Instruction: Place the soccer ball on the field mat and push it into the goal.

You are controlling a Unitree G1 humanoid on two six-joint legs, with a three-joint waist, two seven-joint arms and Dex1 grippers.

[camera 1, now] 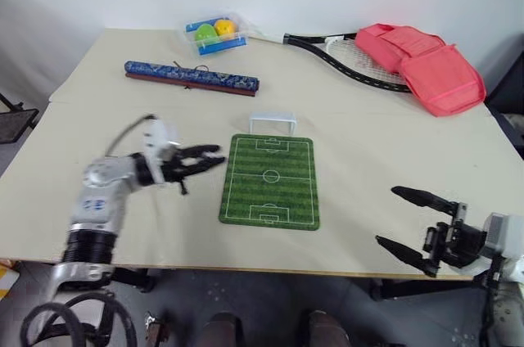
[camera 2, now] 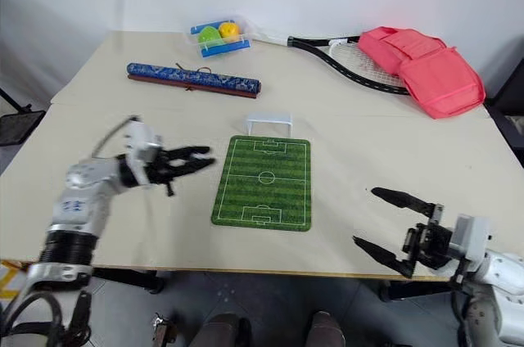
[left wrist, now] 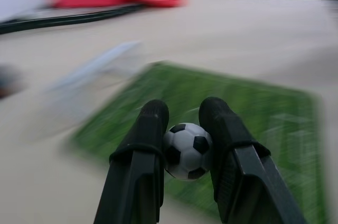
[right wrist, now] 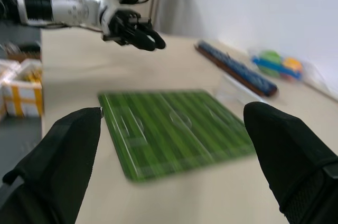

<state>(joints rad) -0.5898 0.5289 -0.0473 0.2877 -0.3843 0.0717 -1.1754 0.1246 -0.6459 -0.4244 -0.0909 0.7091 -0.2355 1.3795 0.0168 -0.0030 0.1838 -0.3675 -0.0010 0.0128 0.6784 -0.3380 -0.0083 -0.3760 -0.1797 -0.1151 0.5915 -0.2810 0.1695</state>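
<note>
I had the soccer ball (left wrist: 187, 150) pinched across its middle in the left gripper (camera 1: 205, 157), beside the field mat (camera 1: 270, 179); light, hard and slick (likely to roll). Right gripper (camera 1: 409, 223) gaped, empty.

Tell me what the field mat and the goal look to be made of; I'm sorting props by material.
The field mat looks like thin printed rubber or foam: it lies flat, with rounded corners and matte grass stripes. The goal looks like white plastic: a thin, smooth, stiff frame. Neither can be settled by look alone.
</note>
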